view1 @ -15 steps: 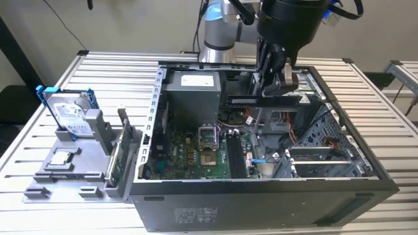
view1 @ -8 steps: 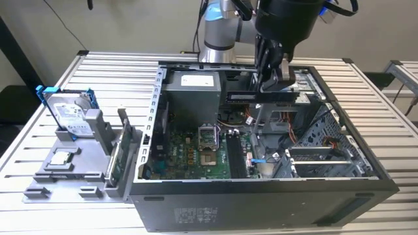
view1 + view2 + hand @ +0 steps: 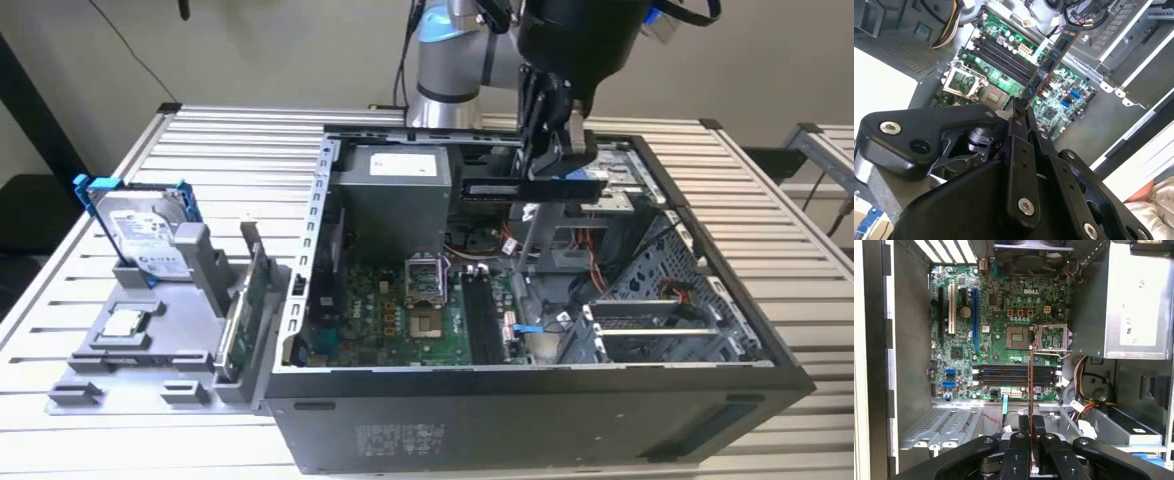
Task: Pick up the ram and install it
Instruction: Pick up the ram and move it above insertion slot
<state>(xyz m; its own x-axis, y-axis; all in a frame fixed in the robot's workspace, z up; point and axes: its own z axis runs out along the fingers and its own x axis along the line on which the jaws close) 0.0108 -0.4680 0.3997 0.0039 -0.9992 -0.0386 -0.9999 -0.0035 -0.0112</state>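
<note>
In the exterior view the gripper (image 3: 566, 168) is holding the ram (image 3: 521, 188) pinched tight above the open computer case (image 3: 534, 420) for you, its long axis lying left-right while the memory slots (image 3: 481, 315), lower and nearer, are running near-far.

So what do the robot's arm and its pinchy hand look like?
The arm is a thick silver-grey tube with a light blue cap at its joint. Near its end is a bulky black housing, with black cables looping off it. The gripper is matte black metal: flat jointed links dotted with shiny silver screws, narrowing into two slim fingers.
</note>
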